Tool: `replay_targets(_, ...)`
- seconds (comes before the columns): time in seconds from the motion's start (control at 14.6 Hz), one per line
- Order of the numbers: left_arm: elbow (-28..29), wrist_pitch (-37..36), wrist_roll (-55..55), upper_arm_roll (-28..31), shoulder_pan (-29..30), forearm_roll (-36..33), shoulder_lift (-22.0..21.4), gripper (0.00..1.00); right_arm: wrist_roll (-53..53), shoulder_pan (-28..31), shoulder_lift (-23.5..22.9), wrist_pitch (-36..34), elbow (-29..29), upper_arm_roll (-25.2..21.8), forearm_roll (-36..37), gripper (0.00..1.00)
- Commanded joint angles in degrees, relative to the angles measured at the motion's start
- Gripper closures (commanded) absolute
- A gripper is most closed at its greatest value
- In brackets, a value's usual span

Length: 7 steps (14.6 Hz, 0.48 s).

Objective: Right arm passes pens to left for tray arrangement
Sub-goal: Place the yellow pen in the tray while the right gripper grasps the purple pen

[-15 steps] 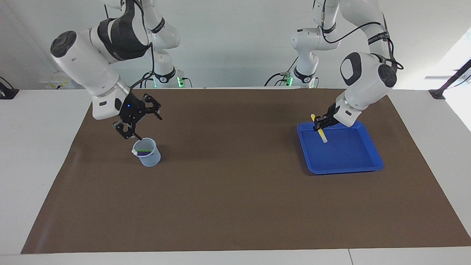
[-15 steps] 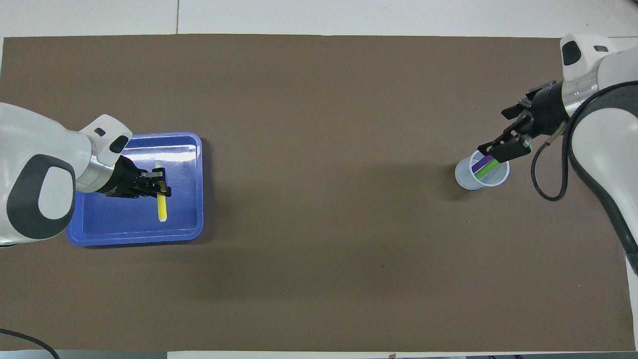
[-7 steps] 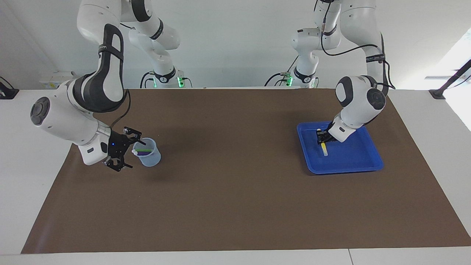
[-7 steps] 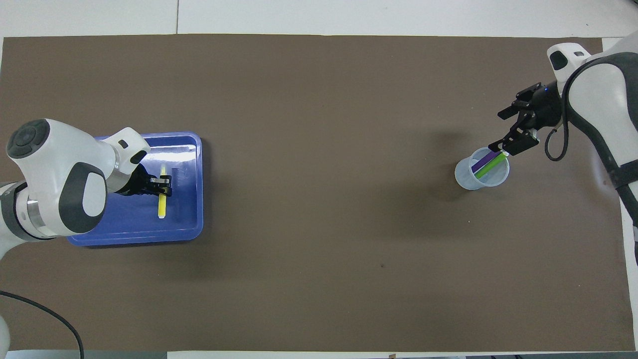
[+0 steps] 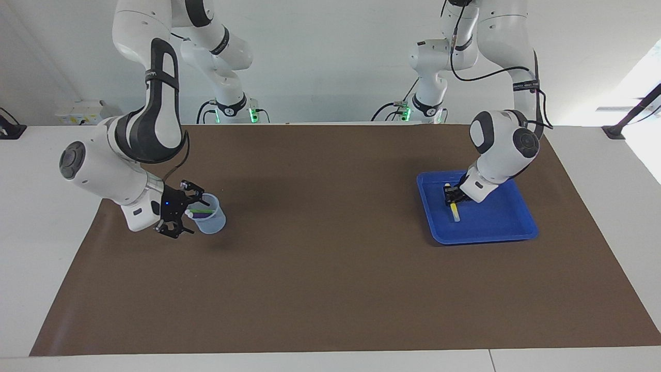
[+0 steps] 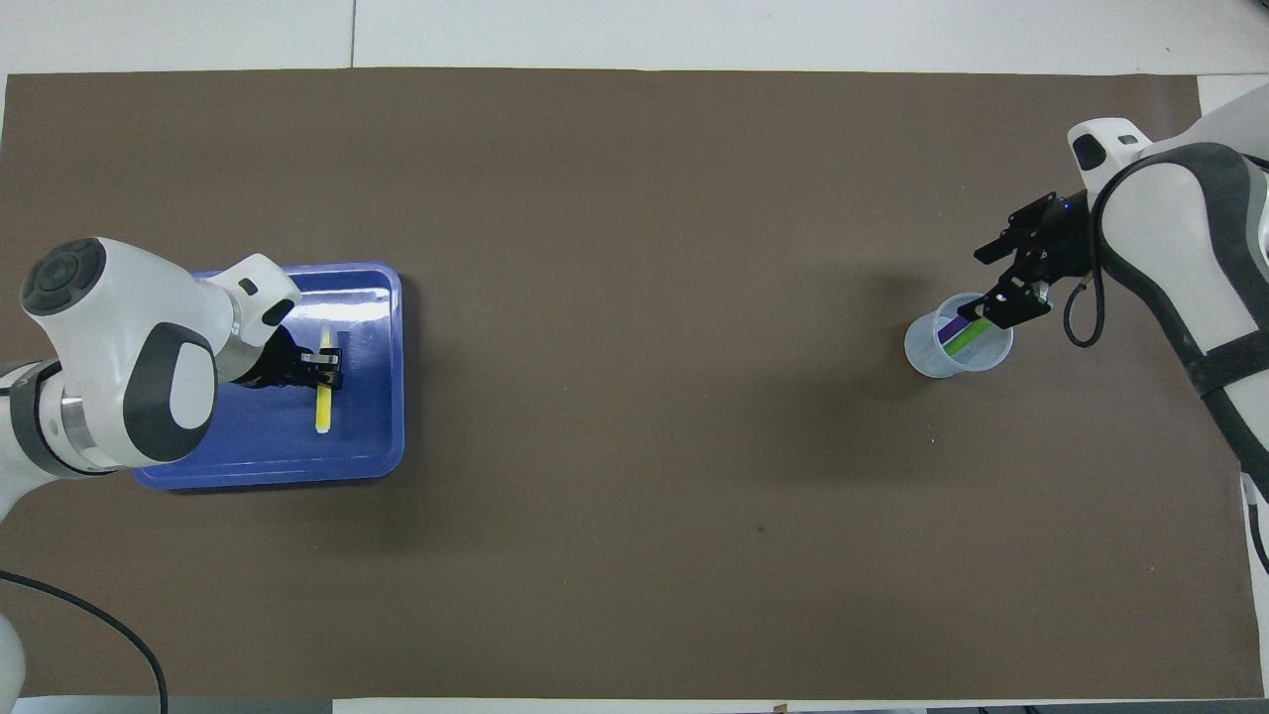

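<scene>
The bright blue tray sits toward the left arm's end of the table. My left gripper is low inside it, shut on the yellow pen. The pen's pale cap end points along the tray floor. Toward the right arm's end, the purple pen and the green pen lean in a translucent cup. My right gripper is level with the cup's rim, open, its fingers spread on either side of the pens' upper ends.
A brown mat covers the table between the cup and the tray. White tabletop borders the mat at both ends.
My right gripper dropped from above the cup to its rim and slid in toward the pens. My left gripper lowered the yellow pen into the tray.
</scene>
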State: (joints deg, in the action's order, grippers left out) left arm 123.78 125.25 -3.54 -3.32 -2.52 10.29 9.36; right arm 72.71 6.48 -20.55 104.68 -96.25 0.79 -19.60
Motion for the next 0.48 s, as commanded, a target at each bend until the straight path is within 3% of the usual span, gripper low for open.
replay_targets(0.0,1.19,1.75,-0.15,-0.02,0.24,-1.06,-0.22,0.86,1.82,1.95,2.36,1.58,-3.94,0.44,-0.88,0.23)
replay_targets(0.14,1.72,2.63,-0.07,-0.02,0.33,-1.06,-0.22,0.82,1.99,2.04,2.36,1.58,-3.95,0.44,-0.88,0.30)
replay_targets(0.21,1.90,2.81,0.11,-0.02,0.33,-1.06,-0.22,0.59,1.91,2.04,2.45,1.58,-4.03,0.35,-0.88,0.31)
replay_targets(0.27,1.99,2.81,0.28,-0.02,0.24,-1.06,-0.22,0.27,1.90,2.04,2.45,1.49,-4.12,0.35,-0.88,0.32)
replay_targets(0.41,1.99,2.81,0.46,-0.02,0.24,-1.06,-0.22,0.25,1.90,2.04,2.45,1.49,-4.12,0.35,-0.88,0.40)
